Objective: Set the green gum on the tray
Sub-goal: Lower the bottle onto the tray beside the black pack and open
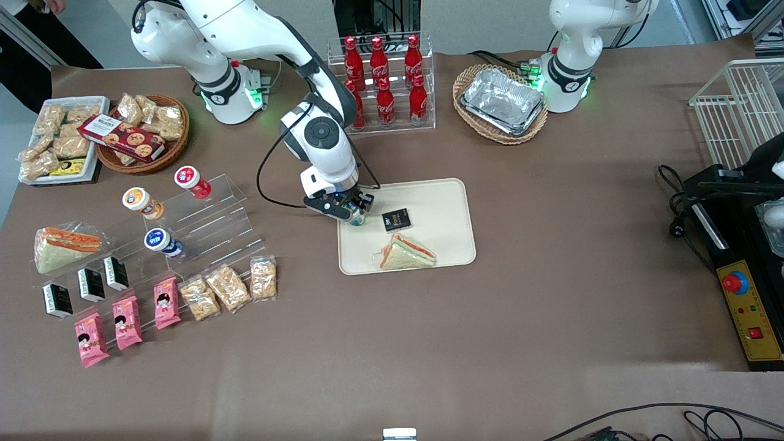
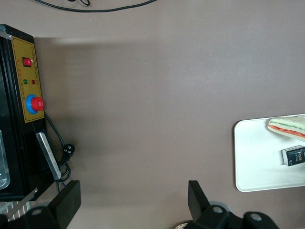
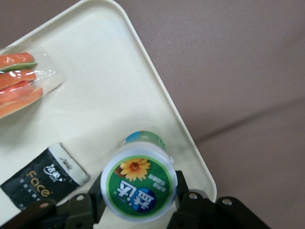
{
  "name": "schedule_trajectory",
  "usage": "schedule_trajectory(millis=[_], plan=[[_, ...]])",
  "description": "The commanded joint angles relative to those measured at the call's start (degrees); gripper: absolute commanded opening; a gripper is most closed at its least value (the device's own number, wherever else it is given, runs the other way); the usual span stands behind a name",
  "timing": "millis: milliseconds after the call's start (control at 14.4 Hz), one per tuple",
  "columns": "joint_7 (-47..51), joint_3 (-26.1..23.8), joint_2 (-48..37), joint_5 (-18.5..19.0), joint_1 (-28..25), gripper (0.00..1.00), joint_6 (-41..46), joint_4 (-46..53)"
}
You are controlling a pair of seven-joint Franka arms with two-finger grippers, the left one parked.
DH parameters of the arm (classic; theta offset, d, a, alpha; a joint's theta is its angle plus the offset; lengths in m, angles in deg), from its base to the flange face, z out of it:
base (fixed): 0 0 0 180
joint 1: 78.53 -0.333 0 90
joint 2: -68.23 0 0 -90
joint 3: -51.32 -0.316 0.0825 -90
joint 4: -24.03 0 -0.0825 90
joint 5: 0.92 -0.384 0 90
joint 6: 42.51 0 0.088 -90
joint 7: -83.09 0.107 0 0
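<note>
Gripping the gum (image 3: 139,186) between black fingers (image 3: 188,210), pressed against both sides of the bottle's round white plastic body: gripper (image 1: 354,214) low over the tray (image 1: 441,208), at the edge toward the working arm's end of the table. Glossy green lid label with a yellow flower turned up toward the wrist camera, long axis about upright, teal band just visible beneath the lid. Cannot tell whether the base touches the tray. Smooth, speckled cream surface, rounded corners, low raised rim. Lying flat just beside the bottle, a small black packet (image 1: 396,220) with gold lettering. Nearer the front camera, also on the tray, a triangular sandwich (image 1: 407,253) in clear crinkly wrap, orange and green layers showing. Underneath everything, matte brown cloth (image 1: 551,306).
</note>
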Motion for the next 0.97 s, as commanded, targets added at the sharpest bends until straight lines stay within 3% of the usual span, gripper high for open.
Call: schedule_trajectory(millis=[0, 556, 903], plan=[[1.3, 0.5, 0.3, -1.4, -0.9, 1.00, -1.2, 0.0], [0.2, 0.6, -1.9, -1.4, -0.3, 1.00, 0.0, 0.7], [-8.2, 1.1, -6.0, -0.8, 1.9, 1.00, 17.4, 9.3]])
